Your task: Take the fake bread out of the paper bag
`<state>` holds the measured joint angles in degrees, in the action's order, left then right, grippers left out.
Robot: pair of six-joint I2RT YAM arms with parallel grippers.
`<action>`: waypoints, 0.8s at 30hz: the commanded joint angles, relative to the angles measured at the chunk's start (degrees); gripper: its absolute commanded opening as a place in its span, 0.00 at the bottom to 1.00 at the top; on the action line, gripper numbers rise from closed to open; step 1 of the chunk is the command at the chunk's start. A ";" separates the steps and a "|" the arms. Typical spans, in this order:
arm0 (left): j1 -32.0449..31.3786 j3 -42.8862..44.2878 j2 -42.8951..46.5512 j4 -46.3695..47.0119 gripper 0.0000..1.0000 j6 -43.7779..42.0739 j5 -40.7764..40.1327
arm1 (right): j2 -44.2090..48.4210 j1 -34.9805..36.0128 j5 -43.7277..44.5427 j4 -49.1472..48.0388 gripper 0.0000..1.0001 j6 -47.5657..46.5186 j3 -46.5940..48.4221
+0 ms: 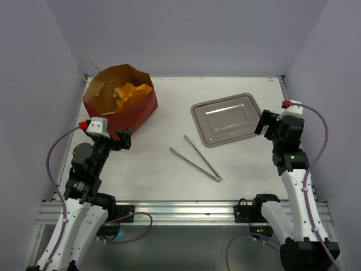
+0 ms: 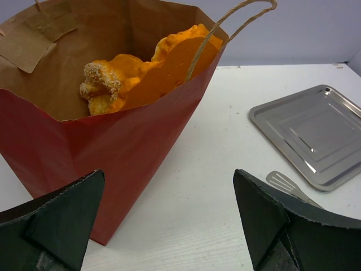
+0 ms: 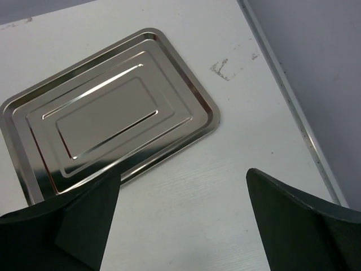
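The dark red paper bag (image 1: 133,114) stands open at the back left, brown inside, with a string handle. Glossy orange fake bread (image 1: 131,93) lies inside it. In the left wrist view the bag (image 2: 113,147) fills the left half, and the bread (image 2: 152,73) shows over its rim, one piece with a crumbly topping. My left gripper (image 1: 123,138) is open and empty just in front of the bag's near side; in its own view the gripper (image 2: 169,220) has its left finger before the bag wall. My right gripper (image 1: 263,124) is open and empty at the tray's right edge; its own view shows the gripper (image 3: 181,217) over bare table.
A shiny metal tray (image 1: 230,118) lies at the back right, also in the left wrist view (image 2: 316,132) and the right wrist view (image 3: 110,121). Metal tongs (image 1: 197,158) lie mid-table; their tip (image 2: 287,183) shows in the left wrist view. Grey walls stand close on three sides.
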<state>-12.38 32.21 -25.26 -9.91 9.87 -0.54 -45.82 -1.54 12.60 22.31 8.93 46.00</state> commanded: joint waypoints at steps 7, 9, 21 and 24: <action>0.25 0.40 0.56 2.79 1.00 -0.90 -0.26 | -0.75 -0.13 -40.58 9.81 0.99 -31.15 5.23; 0.25 0.49 0.73 2.79 1.00 -0.99 -0.17 | -2.85 0.05 -52.39 19.39 0.99 -39.48 8.22; 0.25 0.23 0.21 2.62 1.00 -1.26 0.27 | -14.81 19.64 -38.20 18.75 0.99 -36.62 4.89; 0.25 0.31 -0.06 2.62 1.00 -1.34 0.27 | -19.12 24.73 -31.97 16.91 0.99 -33.04 5.59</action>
<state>-12.38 32.21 -25.02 -9.91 9.85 -0.45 -62.81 19.73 -28.34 42.76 -27.77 51.18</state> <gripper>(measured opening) 0.996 0.987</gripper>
